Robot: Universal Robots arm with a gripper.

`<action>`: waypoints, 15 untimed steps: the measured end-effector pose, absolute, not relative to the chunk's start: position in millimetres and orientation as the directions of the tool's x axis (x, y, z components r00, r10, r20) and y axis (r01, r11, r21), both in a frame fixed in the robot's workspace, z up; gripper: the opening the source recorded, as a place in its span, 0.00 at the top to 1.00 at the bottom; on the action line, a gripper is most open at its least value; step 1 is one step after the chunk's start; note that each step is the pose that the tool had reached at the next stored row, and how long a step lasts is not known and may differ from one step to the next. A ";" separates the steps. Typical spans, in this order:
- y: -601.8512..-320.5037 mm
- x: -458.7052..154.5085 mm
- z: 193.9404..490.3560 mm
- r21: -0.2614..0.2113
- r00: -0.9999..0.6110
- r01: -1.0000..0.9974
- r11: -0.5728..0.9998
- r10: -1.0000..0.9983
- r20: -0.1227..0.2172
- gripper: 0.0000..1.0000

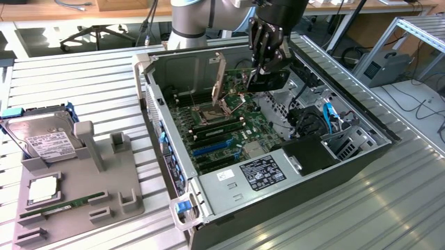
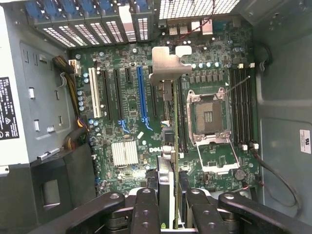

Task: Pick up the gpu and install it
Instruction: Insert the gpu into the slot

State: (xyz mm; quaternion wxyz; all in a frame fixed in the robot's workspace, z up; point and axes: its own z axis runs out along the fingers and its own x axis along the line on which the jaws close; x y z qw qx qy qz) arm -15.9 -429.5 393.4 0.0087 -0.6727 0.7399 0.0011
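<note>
Gripper (image 1: 268, 65) fingers are seen clamped on the gpu (image 1: 272, 79), which is held edge-on and upright above the open computer case (image 1: 361, 112); in the wrist view the card (image 2: 168, 146) is pinched between the two inner fingers (image 2: 146, 209), its thin edge running away from the camera toward its silver bracket (image 2: 168, 66). In the exterior view the card hangs at about one o'clock from the CPU socket (image 1: 210, 115), over the upper part of the motherboard (image 1: 236, 133), and whether its lower edge touches the board cannot be told. In the wrist view the card is lined up just beside the blue expansion slot (image 2: 142, 97), between that slot and the CPU socket (image 2: 209, 117), with the bracket end toward the perforated rear slot covers (image 2: 97, 24) of the case. A silver heatsink (image 2: 124, 153) is seen at roughly seven o'clock from the blue slot. The power supply (image 1: 261, 174) with its white-and-black label lies at about five o'clock from the motherboard in the exterior view. Well apart from the case, at the exterior view's left, a grey holder tray (image 1: 76, 208) is set on the slatted table (image 1: 83, 83); a hard drive (image 1: 41, 138) stands in it at about eleven o'clock, and a green RAM stick (image 1: 62, 205) lies flat near its six o'clock edge.
</note>
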 end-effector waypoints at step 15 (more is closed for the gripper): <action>-429.5 -15.8 393.3 -0.010 -0.066 -0.998 0.066 -0.998 -0.013 0.73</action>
